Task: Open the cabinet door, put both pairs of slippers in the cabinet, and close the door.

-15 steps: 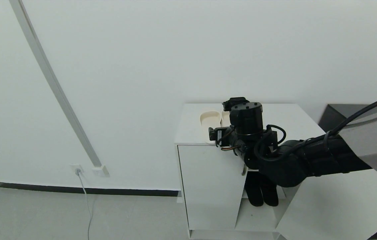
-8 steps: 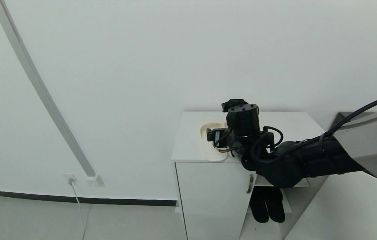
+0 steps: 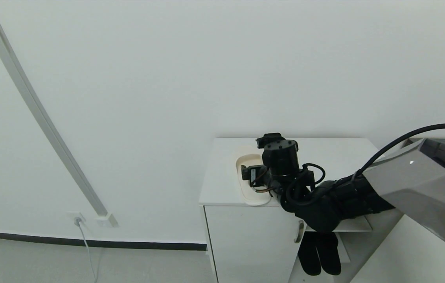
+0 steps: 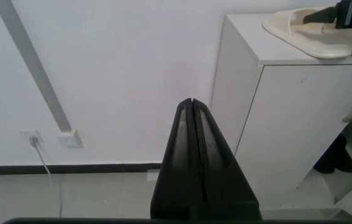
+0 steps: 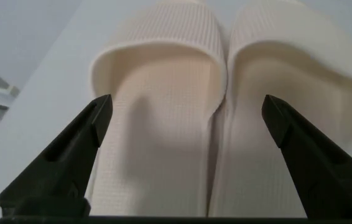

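Here the right gripper (image 5: 187, 106) hangs over the top of the white cabinet (image 3: 246, 239), low and right of centre in the head view, with its fingers (image 5: 70, 149) spread wide and holding nothing. In the right wrist view one finger stands at the outer edge of the left cream slipper and the other over the right one, so the pair does not lie wholly between them; whether the fingers touch the slippers cannot be told. The cream slippers lie side by side and touching on the cabinet top (image 3: 216, 184), near its front edge, the nearer one partly hidden by the black wrist. The cabinet's left door is closed, with a handle (image 3: 300, 232) at its inner edge. The right door (image 3: 415, 259) stands open at the lower right corner of the head view. Inside, on a low shelf, the black slippers (image 3: 320, 255) sit together. The left gripper (image 4: 191, 106) is well left of the cabinet, its fingers pressed flat together on nothing. A wall socket (image 3: 75, 217) with a cable sits at the lower left.
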Available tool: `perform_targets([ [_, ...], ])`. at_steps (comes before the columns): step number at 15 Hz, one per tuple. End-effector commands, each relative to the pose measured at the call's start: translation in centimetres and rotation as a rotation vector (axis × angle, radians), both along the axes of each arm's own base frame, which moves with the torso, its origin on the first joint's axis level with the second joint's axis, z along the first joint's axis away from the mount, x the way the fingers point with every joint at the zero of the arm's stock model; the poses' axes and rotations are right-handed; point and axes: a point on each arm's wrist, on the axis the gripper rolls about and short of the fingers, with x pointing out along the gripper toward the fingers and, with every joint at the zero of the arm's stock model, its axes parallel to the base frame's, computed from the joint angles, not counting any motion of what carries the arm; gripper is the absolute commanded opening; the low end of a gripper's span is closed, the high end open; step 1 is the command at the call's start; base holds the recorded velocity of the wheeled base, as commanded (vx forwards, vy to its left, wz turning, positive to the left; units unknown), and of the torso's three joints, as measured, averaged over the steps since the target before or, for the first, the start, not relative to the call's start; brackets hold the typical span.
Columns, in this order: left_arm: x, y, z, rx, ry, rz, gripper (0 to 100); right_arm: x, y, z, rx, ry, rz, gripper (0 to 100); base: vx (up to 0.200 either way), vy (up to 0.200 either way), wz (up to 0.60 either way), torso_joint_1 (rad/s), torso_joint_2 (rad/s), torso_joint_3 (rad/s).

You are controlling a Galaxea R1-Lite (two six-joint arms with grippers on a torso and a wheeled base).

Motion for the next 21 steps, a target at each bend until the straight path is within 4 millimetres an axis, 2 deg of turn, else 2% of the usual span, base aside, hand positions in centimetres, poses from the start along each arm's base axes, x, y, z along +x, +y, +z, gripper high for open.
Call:
perform_targets([
  [1,0.0,0.0,0.0,0.000,0.000,0.001,0,1.9,-0.4,-1.5,-0.016,0.006,-0.031,100,0.000,0.000,0.00,0.000,0.00,0.000],
  [5,0.0,0.0,0.0,-0.002,0.001,0.001,0,4.4,-0.2,-2.5,-0.013,-0.024,-0.057,100,0.000,0.000,0.00,0.000,0.00,0.000],
  [12,0.0,0.0,0.0,-0.002,0.001,0.001,0,5.1,0.1,-2.3,-0.001,-0.053,-0.070,100,0.000,0.000,0.00,0.000,0.00,0.000],
  [13,0.0,0.0,0.0,-0.002,0.000,0.002,0,5.1,0.1,-2.2,0.002,-0.056,-0.070,0,0.000,0.000,0.00,0.000,0.00,0.000],
  [17,0.0,0.0,0.0,-0.002,0.001,0.001,0,5.0,0.0,-2.0,0.004,-0.059,-0.070,0,0.000,0.000,0.00,0.000,0.00,0.000],
  [19,0.0,0.0,0.0,-0.003,0.001,0.002,0,4.5,-0.2,-0.7,0.016,-0.073,-0.069,0,0.000,0.000,0.00,0.000,0.00,0.000],
  [21,0.0,0.0,0.0,-0.003,0.001,0.002,0,3.1,-0.9,1.3,0.029,-0.088,-0.061,0,0.000,0.000,0.00,0.000,0.00,0.000],
])
